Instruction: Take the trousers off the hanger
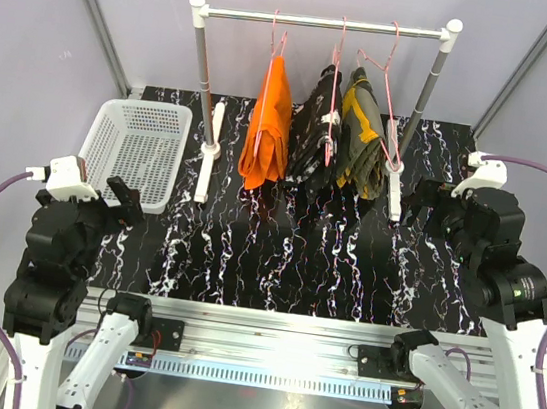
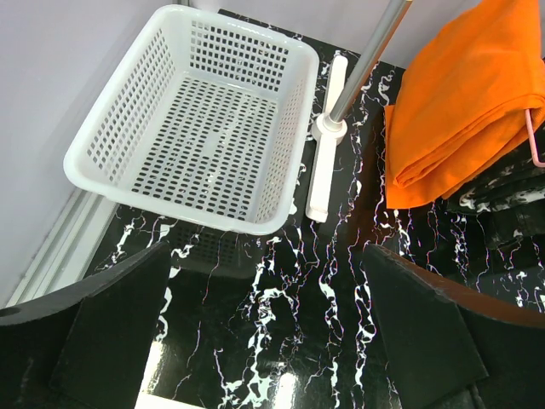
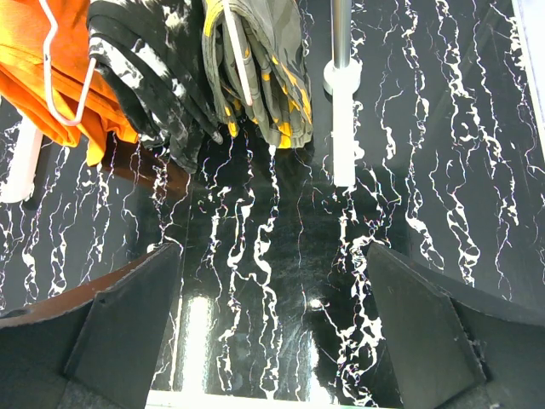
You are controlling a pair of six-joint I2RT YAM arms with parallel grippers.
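Three folded trousers hang on pink wire hangers from the rail [image 1: 318, 22]: bright orange trousers [image 1: 268, 128] on the left, black speckled trousers [image 1: 316, 129] in the middle, olive-green and yellow trousers [image 1: 363, 136] on the right. My left gripper [image 1: 125, 200] is open and empty at the near left, by the basket. My right gripper [image 1: 433, 203] is open and empty at the right, near the rack's right foot. The orange trousers [image 2: 464, 98] show in the left wrist view. All three show in the right wrist view: orange [image 3: 43, 94], black [image 3: 153, 85], olive [image 3: 268, 77].
A white plastic basket [image 1: 112, 125] sits at the left rear, also in the left wrist view [image 2: 289, 128]. The rack's white feet [image 1: 210, 151] [image 1: 395, 185] stand on the black marbled mat [image 1: 287, 257]. Grey walls close in on both sides.
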